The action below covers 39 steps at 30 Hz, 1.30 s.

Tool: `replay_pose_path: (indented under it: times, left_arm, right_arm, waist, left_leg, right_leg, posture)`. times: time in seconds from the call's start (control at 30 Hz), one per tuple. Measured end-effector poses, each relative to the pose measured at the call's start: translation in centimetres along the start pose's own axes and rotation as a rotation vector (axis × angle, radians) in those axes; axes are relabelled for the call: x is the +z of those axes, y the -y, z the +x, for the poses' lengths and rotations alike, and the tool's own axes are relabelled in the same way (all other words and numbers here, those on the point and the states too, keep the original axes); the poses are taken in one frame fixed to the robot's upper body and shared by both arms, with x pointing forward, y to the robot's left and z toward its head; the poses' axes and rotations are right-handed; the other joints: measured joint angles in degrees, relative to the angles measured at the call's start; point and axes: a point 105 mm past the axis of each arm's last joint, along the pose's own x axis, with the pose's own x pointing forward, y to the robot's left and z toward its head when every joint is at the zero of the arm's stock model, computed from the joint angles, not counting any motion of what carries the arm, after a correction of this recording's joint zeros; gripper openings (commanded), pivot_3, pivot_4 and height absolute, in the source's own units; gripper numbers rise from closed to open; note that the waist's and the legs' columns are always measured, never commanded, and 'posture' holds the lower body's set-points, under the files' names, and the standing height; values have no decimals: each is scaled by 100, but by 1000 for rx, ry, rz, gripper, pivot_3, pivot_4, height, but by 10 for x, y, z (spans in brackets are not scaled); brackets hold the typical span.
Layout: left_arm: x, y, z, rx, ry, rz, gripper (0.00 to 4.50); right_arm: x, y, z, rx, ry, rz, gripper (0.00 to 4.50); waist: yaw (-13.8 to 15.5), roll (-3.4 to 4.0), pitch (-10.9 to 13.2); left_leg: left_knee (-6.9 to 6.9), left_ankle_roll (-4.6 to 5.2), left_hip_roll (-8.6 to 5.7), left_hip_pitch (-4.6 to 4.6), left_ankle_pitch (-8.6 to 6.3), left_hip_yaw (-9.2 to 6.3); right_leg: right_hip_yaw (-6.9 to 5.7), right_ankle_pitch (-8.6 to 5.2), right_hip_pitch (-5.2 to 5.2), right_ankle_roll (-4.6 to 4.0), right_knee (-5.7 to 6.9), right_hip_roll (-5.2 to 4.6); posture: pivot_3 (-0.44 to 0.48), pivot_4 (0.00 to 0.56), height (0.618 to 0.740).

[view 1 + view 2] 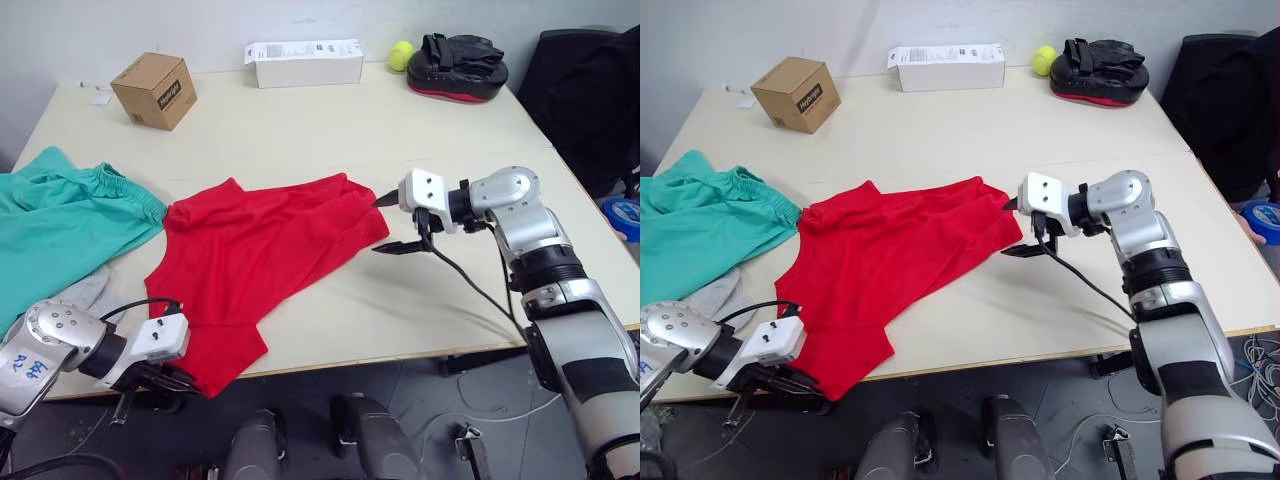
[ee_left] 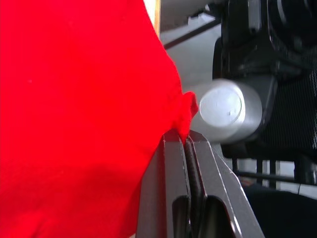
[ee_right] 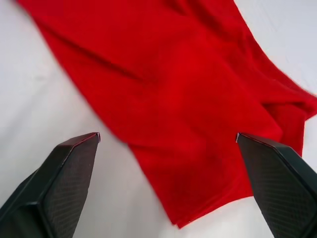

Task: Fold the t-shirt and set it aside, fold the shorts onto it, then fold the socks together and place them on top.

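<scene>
Step in hand: first of three, folding the t-shirt (image 1: 250, 255); judged barely begun, cloth spread unevenly on the table (image 1: 330, 120) with one corner hanging past the near edge.

Left gripper (image 2: 187, 144): fingers pressed together, pinching a small tuck of red hem at the overhanging near corner, level with the table edge.

Right gripper (image 1: 395, 222): fingers spread wide, holding nothing, tips just off the far-side edge of the red cloth; shirt lying straight ahead of and between the two fingers in the wrist view.

T-shirt relative to grippers: stretched between them, one corner in the left pinch, opposite edge just before the right fingertips.

Handling, judged: light, limp, no stiffness; will sag and drag instead of holding shape; not fragile; thin hem liable to slip from a shallow pinch.

Where to take hold, judged: near corner of the bunched edge in front of the right gripper, a deep bite over a doubled layer, matching the left's corner grip.

Shorts (image 1: 60, 215): teal, beyond the left gripper, touching the shirt's edge; risk of being dragged along.

Socks (image 1: 88, 290): grey, just beside the left gripper, partly under the teal cloth.

Elsewhere: cardboard box (image 1: 153, 90), white box (image 1: 304, 62), tennis ball (image 1: 402, 54), black pad (image 1: 458, 66), well apart from both grippers.
</scene>
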Motion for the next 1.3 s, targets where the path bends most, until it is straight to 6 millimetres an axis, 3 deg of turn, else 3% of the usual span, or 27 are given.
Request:
replay_pose_path:
  times: [0.27, 0.7, 1.03, 1.2, 1.3]
  left_arm:
    - [1, -3, 3, 35, 23, -4, 56]
    - [7, -5, 1, 60, 54, -5, 0]
    - [8, -2, 2, 48, 71, -16, 0]
    - [2, 7, -1, 31, 86, -53, 0]
    - [-3, 9, -6, 39, 85, -63, 0]
  right_arm:
    - [-19, 13, 4, -60, -61, 241, 4500]
    - [-19, 7, 16, -22, -36, 296, 25]
    - [-26, -7, 11, 32, -3, 236, 25]
    - [-24, -31, -18, 100, 85, 111, 25]
    - [-33, -57, -37, 141, 70, 54, 25]
  waist:
    - [-6, 0, 0]
    - [-12, 0, 0]
    - [0, 0, 0]
    - [13, 0, 0]
    - [26, -1, 0]
  left_leg:
    - [-2, 1, -1, -6, -1, 3]
    - [-5, -3, 0, -7, 1, 7]
    - [-6, -3, 0, -8, 0, 7]
    - [-5, -4, 0, -9, -3, 6]
    - [-5, -6, 0, -6, -4, 2]
  right_leg:
    - [0, -2, -8, -4, 3, -4]
    - [0, -2, -17, -4, 15, -2]
    - [0, -2, -18, -3, 13, -1]
    - [-1, -3, -18, 1, 11, 0]
    - [-3, -4, -15, 2, 10, 2]
  posture:
    - [0, 150, 740]
    - [0, 150, 740]
    - [0, 150, 740]
    - [0, 150, 740]
    - [0, 150, 740]
